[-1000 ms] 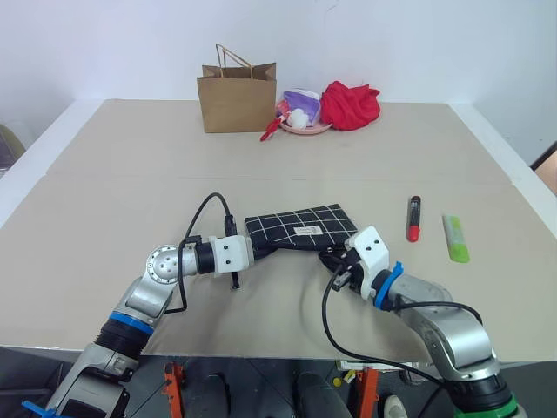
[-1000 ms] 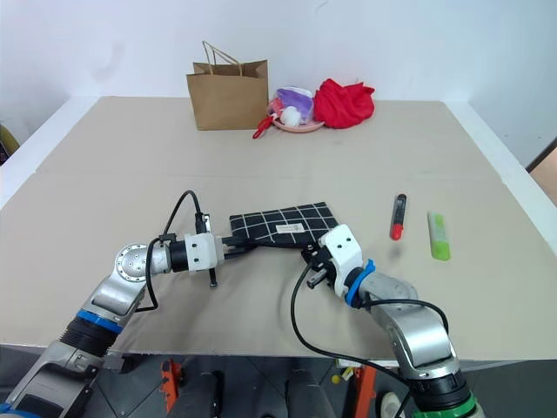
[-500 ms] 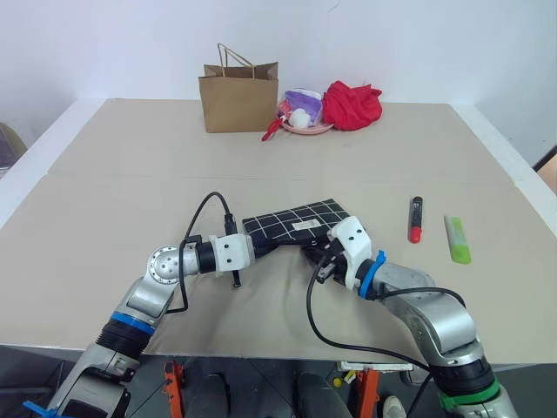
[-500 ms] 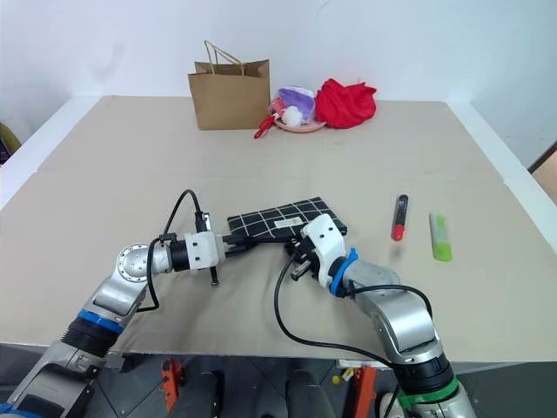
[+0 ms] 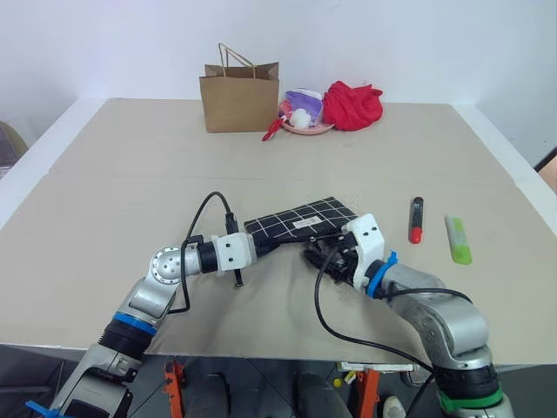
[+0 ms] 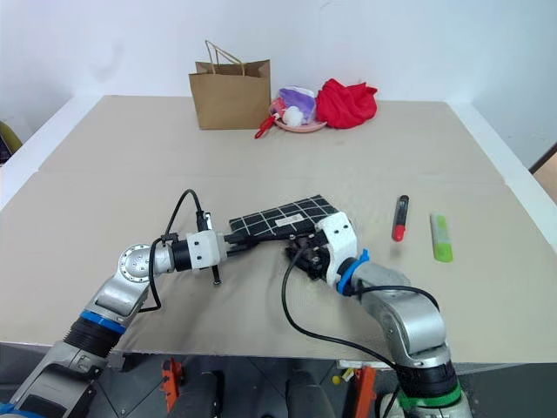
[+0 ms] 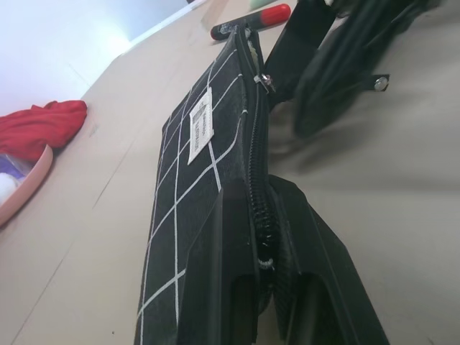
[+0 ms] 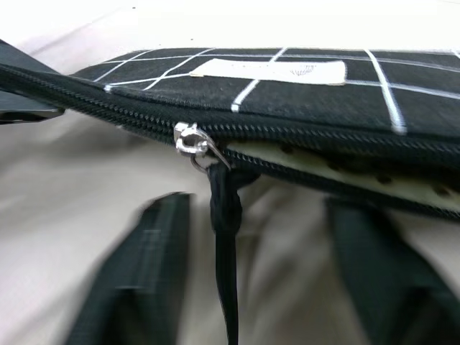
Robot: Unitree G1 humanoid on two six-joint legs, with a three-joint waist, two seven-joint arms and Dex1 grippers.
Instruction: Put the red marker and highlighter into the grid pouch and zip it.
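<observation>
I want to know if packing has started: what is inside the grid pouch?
Through the part-open zipper of the grid pouch only pale dotted lining shows; deeper inside is hidden. The red marker and highlighter lie on the table.

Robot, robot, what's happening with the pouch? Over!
Left gripper shut on grid pouch edge. Right gripper open by zipper pull cord. Zipper partly open. Nothing in the way.

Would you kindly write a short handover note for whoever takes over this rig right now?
Left gripper: shut on the grid pouch, pinching its zipper edge at the left end.
Right gripper: open, at the pull cord, holding nothing.
Red marker and highlighter lie on the table to the right of the pouch.
Done: pouch partly unzipped.
Left: finish opening, load both pens, zip.
</observation>
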